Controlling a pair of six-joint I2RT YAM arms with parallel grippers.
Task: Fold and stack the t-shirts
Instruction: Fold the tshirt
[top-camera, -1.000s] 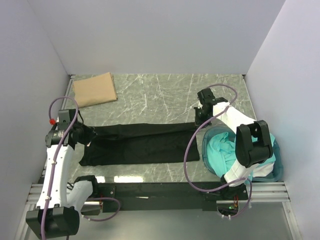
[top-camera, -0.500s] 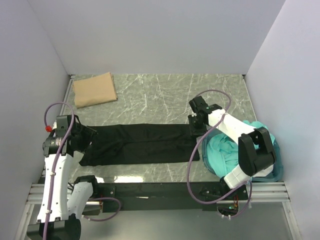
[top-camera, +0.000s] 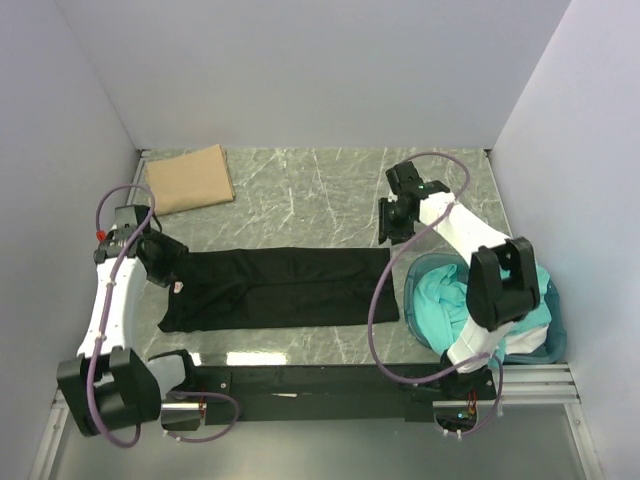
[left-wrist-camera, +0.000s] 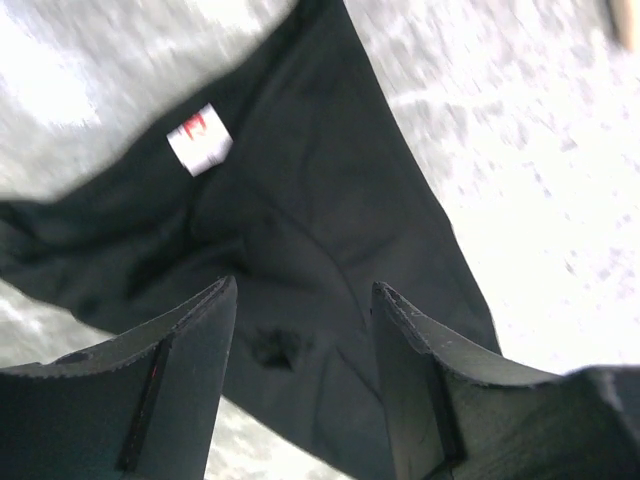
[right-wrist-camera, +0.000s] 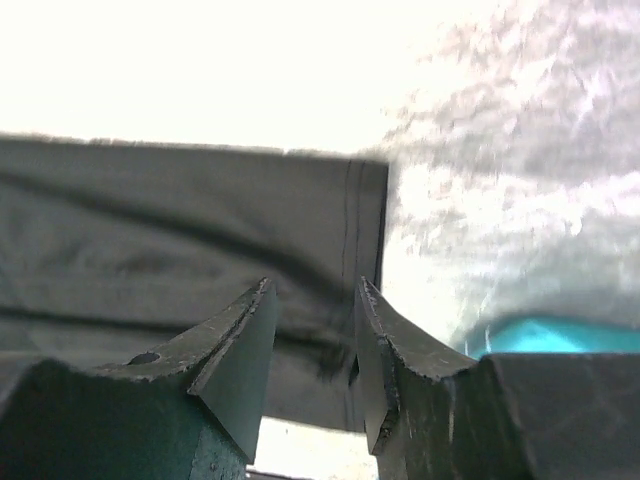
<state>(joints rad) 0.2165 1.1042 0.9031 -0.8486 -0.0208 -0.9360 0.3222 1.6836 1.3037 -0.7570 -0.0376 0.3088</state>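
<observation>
A black t-shirt (top-camera: 285, 288) lies flat on the table as a long folded band; the left wrist view shows it (left-wrist-camera: 300, 200) with a white label (left-wrist-camera: 200, 138). My left gripper (top-camera: 167, 262) hovers over its left end, open (left-wrist-camera: 303, 300), nothing between the fingers (left-wrist-camera: 190, 380). At the band's far right corner my right gripper (top-camera: 391, 232) stands open too (right-wrist-camera: 312, 300), above the hemmed edge (right-wrist-camera: 200, 230). A folded tan-brown t-shirt (top-camera: 188, 178) rests at the back left. Teal t-shirts (top-camera: 445, 295) are bunched in the tub.
The round translucent blue tub (top-camera: 553, 335) sits at the front right, beside the right arm's base; its teal contents show in the right wrist view (right-wrist-camera: 560, 335). White walls close in the marbled table (top-camera: 300, 190) on three sides.
Both grippers have opened and let go of the black t-shirt's ends. The left one moved down and leftward, the right one moved toward the back. The shirt now lies flatter.
</observation>
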